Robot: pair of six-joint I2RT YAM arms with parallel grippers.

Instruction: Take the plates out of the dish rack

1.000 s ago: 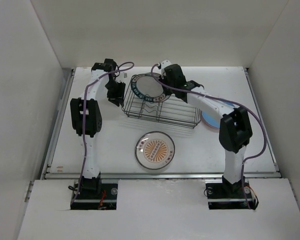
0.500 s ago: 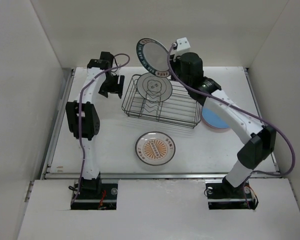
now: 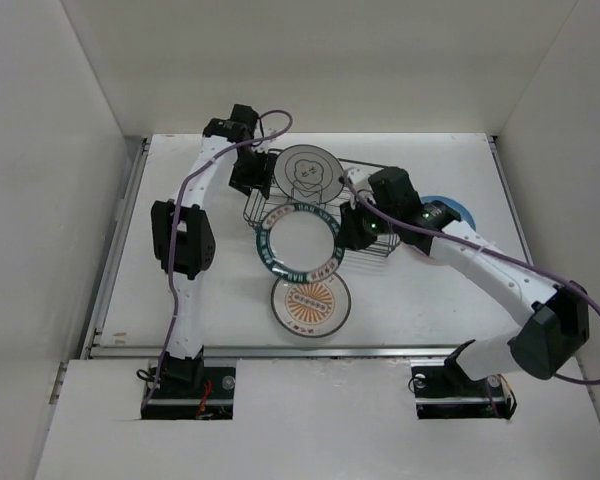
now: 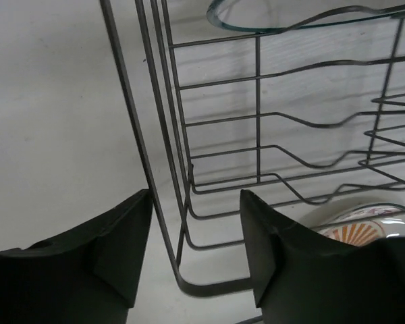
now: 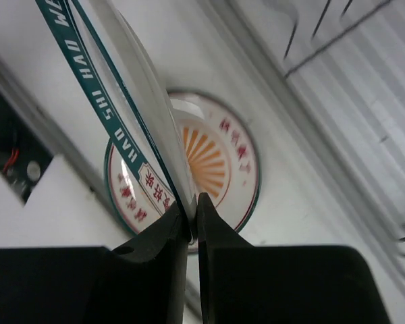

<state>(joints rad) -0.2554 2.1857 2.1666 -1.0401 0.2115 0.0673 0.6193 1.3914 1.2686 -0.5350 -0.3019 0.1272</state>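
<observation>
Right end effector [image 3: 352,226] is pressed together on the rim of the green-rimmed plate [image 3: 298,243], its two fingers pinching the edge by the lettering. From the wrist camera, the end effector [image 5: 193,202] grips the plate [image 5: 131,81] edge-on and tilted. That plate hangs off the counter [image 3: 220,290], just in front of the dish rack [image 3: 255,212] and out of it. From above, its near edge overlaps the far edge of the orange-patterned plate [image 3: 311,305], which lies flat on the counter closer to the arm bases. The same orange-patterned plate [image 5: 219,158] shows beneath the held one in the wrist view, with a gap between them.

One grey-white plate [image 3: 309,172] with a dark motif in the middle stands upright in a slot at the far left end of the rack. A blue plate [image 3: 448,204] lies on the counter to the right of the rack, partly hidden behind the right arm.

Over at the rack's left end, the left end effector [image 3: 248,180] is spread. Its own camera shows the end effector [image 4: 196,223] with the fingers apart on either side of the rack's [image 4: 256,121] corner wires. Whether they touch the wire I cannot tell.
</observation>
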